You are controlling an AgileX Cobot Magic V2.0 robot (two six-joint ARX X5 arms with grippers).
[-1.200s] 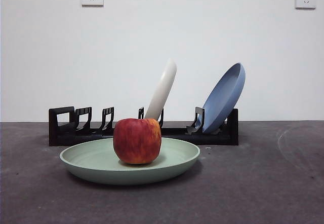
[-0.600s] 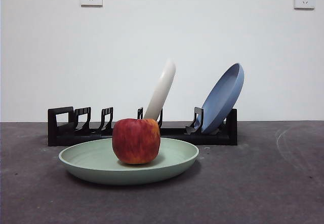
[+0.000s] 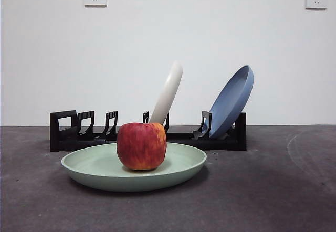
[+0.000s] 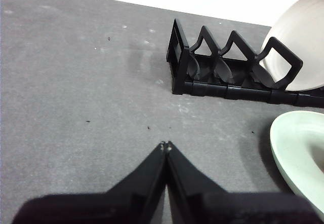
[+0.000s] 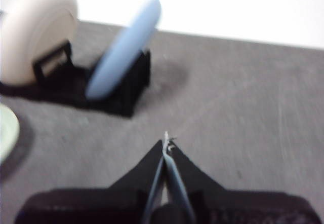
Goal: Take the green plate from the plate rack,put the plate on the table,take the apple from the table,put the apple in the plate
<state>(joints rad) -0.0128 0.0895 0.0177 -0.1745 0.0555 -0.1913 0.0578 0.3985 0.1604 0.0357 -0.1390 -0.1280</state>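
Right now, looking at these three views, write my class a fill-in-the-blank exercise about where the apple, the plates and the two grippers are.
1. The apple sits in the ____ plate on the table.
2. In the plate rack, the cream-white plate and the ____ plate lean in their slots.
3. The left gripper has its jaws ____ and holds nothing.
4. The right gripper, jaws shut, hangs above the bare ____.

Missing words: green; blue; shut; table
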